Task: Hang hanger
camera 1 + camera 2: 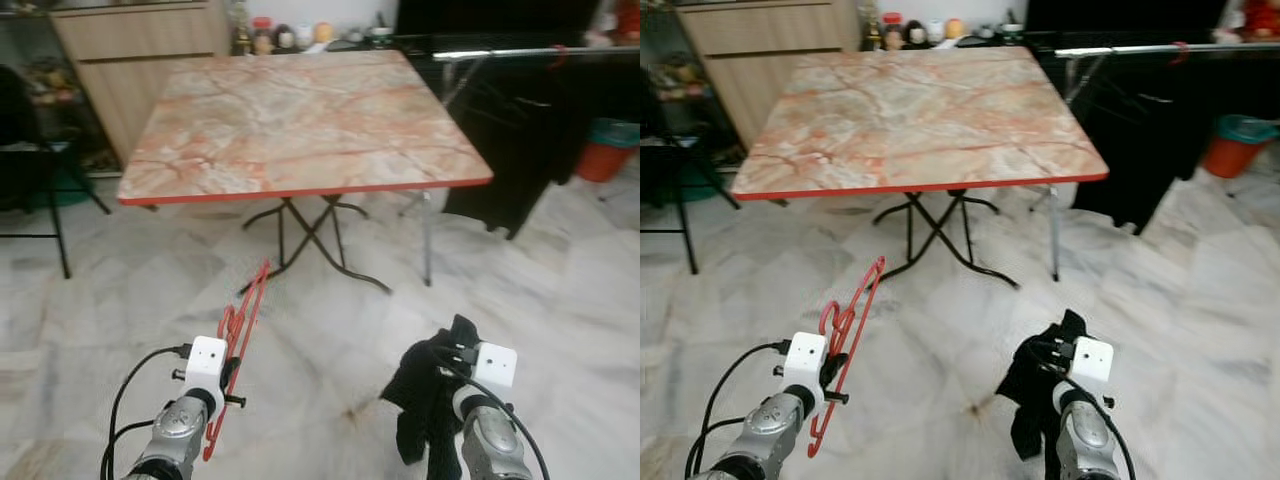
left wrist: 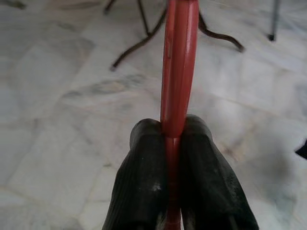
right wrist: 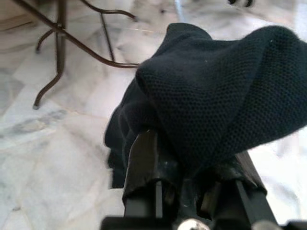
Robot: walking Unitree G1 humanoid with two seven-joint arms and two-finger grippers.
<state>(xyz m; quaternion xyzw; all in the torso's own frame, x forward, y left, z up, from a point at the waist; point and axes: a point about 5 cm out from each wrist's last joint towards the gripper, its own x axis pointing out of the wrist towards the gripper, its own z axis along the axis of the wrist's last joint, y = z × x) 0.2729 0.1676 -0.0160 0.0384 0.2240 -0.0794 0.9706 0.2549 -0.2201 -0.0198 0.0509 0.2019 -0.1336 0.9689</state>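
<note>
The red hanger (image 1: 240,340) is pinched edge-on between the closed fingers (image 2: 144,182) of the left gripper (image 2: 172,139), in front of the marble tabletop (image 1: 300,120). The right gripper (image 3: 187,172) grips a black cloth (image 3: 216,91) (its folds hide the fingertips). Behind the tabletop, a rail (image 1: 520,52) carries dark clothes.

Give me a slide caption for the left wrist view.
Left end effector shut on a red plastic hanger, held above marble floor tiles near the folding table's legs.
</note>
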